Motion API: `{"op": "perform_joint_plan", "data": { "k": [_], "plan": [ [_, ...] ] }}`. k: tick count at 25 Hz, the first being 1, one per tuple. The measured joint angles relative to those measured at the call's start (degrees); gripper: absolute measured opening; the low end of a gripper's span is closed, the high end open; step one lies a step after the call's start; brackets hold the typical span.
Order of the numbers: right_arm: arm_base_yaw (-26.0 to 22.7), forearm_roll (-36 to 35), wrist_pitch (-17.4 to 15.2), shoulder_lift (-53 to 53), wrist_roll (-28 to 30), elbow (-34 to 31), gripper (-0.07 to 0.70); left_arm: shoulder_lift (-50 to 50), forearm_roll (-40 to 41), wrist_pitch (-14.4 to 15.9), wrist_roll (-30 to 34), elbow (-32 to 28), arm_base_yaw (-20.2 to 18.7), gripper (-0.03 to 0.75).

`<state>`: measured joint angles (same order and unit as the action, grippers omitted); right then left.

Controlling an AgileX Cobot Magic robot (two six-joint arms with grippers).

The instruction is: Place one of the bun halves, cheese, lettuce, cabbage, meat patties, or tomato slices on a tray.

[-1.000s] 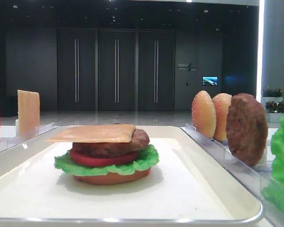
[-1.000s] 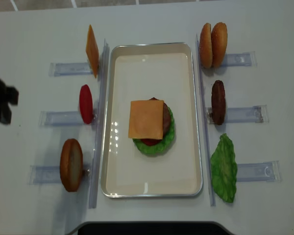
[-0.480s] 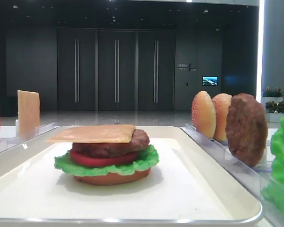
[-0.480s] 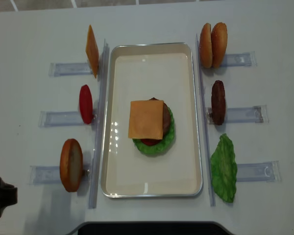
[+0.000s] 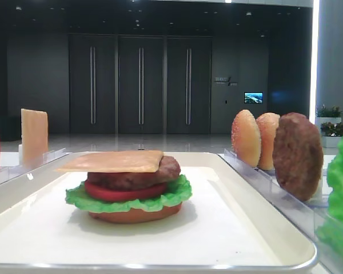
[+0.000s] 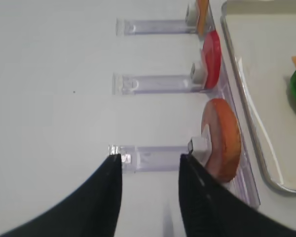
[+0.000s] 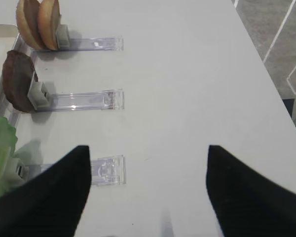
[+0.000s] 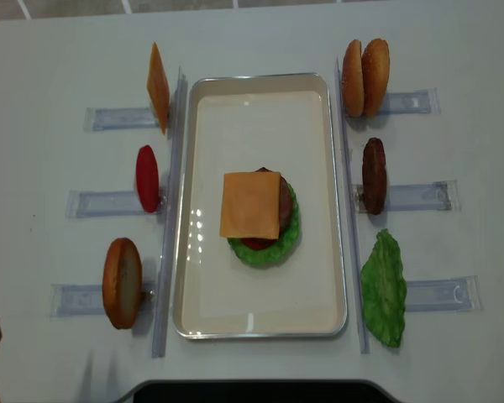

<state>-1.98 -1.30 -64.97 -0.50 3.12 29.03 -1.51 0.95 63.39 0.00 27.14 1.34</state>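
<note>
so far a cheese (image 8: 250, 204) slice tops the part-built burger on the tray (image 8: 260, 323), a bun half (image 8: 123, 282) waits near-left, and both grippers (image 6: 149, 163) (image 7: 147, 153) hover spread and empty.

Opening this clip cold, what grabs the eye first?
The half-built burger, topped by a square cheese slice, sits mid-tray. Spare parts stand upright in clear holders either side: bun halves and a meat patty right, a tomato slice left. Both hands hang open, holding nothing.
</note>
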Motion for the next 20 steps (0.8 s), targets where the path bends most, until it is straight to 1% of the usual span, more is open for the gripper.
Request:
{"op": "perform_joint_plan", "data": {
  "k": [2,10,12,15,17,20],
  "plan": [
    [0.00,0.00,0.00,0.00,0.00,0.00,0.471,2.11,-0.12,0.10,0.44,0.00,0.00,0.299],
    [0.00,0.00,0.00,0.00,0.00,0.00,0.471,2.34,-1.41,0.16,1.82,0.00,0.00,0.304],
    [0.00,0.00,0.00,0.00,0.00,0.00,0.471,2.34,-1.41,0.16,1.89,0.00,0.00,0.340],
    [0.00,0.00,0.00,0.00,0.00,0.00,0.471,2.34,-1.41,0.16,1.89,0.00,0.00,0.423],
    [0.00,0.00,0.00,0.00,0.00,0.00,0.471,2.34,-1.41,0.16,1.89,0.00,0.00,0.449],
    [0.00,0.00,0.00,0.00,0.00,0.00,0.471,2.34,-1.41,0.16,1.89,0.00,0.00,0.462]
  ]
}}
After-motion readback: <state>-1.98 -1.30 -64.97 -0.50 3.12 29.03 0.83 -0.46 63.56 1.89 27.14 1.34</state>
